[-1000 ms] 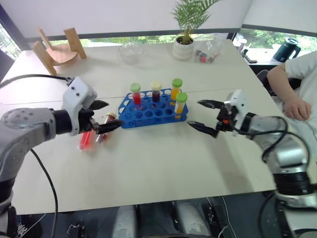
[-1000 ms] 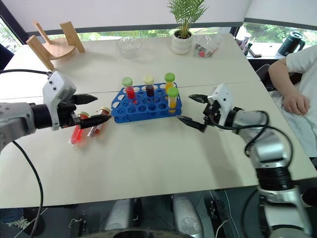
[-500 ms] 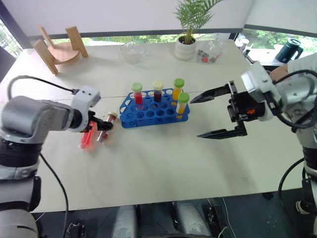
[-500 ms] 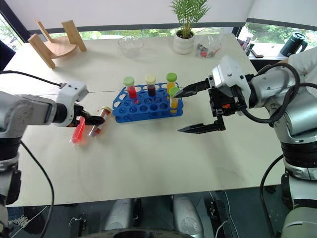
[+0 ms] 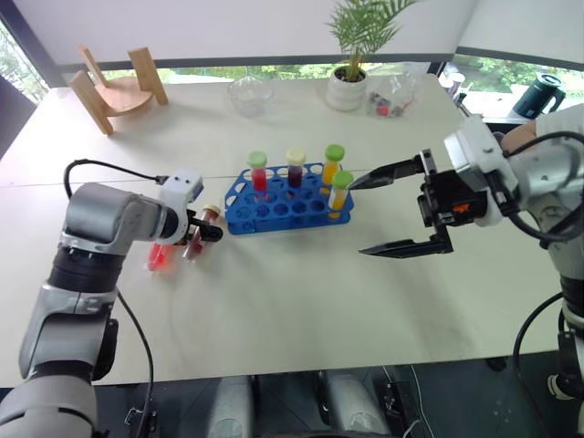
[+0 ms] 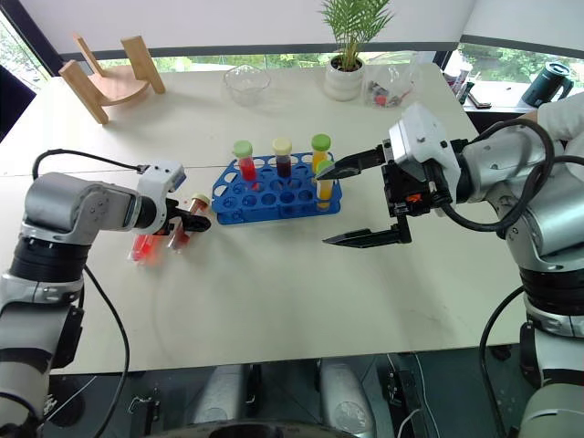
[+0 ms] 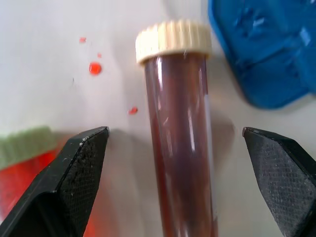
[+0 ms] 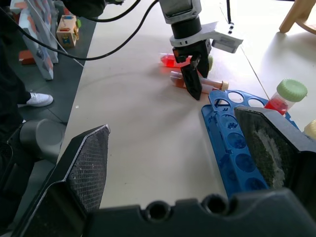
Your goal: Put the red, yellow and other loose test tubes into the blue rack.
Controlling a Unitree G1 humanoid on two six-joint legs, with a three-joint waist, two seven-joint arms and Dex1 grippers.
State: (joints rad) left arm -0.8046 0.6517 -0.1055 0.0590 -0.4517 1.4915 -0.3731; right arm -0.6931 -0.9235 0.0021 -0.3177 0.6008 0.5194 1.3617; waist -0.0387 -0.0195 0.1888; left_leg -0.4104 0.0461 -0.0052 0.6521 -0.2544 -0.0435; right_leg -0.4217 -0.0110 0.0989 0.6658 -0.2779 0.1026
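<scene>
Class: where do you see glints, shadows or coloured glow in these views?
Left wrist view: a pale glint runs down the brown tube, which throws a soft shadow on the table beside it. Left eye view: the red tube casts a red glow on the table around it.

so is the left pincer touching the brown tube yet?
Apart. In the left wrist view, bare table shows between the cream-capped brown tube and each black finger of the left pincer, which straddles it, open.
</scene>
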